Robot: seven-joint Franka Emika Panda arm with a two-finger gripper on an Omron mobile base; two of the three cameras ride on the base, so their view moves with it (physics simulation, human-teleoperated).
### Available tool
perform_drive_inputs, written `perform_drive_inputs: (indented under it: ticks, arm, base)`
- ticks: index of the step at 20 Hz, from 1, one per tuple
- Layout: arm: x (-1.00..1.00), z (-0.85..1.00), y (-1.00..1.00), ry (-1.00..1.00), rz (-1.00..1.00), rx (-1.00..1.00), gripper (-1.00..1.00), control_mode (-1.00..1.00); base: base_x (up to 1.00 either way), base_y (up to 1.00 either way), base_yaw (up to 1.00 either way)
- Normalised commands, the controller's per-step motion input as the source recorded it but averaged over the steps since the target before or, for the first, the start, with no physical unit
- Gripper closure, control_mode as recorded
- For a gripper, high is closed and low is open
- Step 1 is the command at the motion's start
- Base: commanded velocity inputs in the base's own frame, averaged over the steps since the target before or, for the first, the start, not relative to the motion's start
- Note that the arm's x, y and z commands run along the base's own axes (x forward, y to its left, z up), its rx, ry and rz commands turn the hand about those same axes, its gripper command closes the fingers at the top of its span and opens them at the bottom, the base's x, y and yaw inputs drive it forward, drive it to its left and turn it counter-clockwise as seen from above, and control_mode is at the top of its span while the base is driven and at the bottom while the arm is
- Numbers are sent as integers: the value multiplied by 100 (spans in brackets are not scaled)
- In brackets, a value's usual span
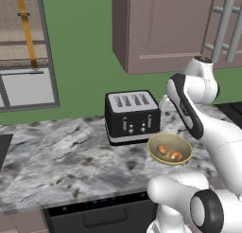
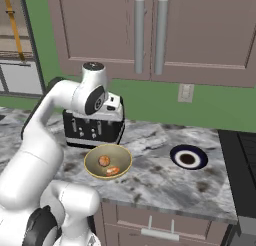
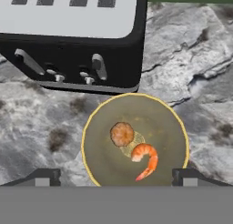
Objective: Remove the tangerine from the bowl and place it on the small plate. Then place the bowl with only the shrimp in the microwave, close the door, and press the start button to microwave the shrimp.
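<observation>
Jaws spread wide and empty, the gripper (image 3: 116, 177) hangs above the bowl (image 3: 95, 123), lined up on the tangerine (image 3: 122, 134) lying beside the shrimp (image 3: 145, 158), near the toaster (image 3: 73, 36).

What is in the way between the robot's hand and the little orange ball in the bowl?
Nothing visible. In the hand view the open gripper looks straight down on the tangerine, which lies uncovered in the bowl beside the shrimp. The toaster stands behind the bowl, off that path.
</observation>
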Motion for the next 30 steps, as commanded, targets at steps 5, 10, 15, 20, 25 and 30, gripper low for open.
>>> perform_drive_inputs:
  ticks: [5,10,15,20,25,30]
  arm:
    - [-17,-100,-8,6,2,-3,-100,-100]
    - [0,-60,8,1,1,0,-100,-100]
    - [0,-22,0,2,1,0,-100,-100]
    - [0,-26,0,7,0,0,-100,-100]
    - [11,-18,0,4,0,0,-100,-100]
    - [30,-15,1,0,1,0,-100,-100]
  base:
    - [0,0,0]
    - [0,0,0]
    - [0,0,0]
    - [0,0,0]
    - [0,0,0]
    - [0,0,0]
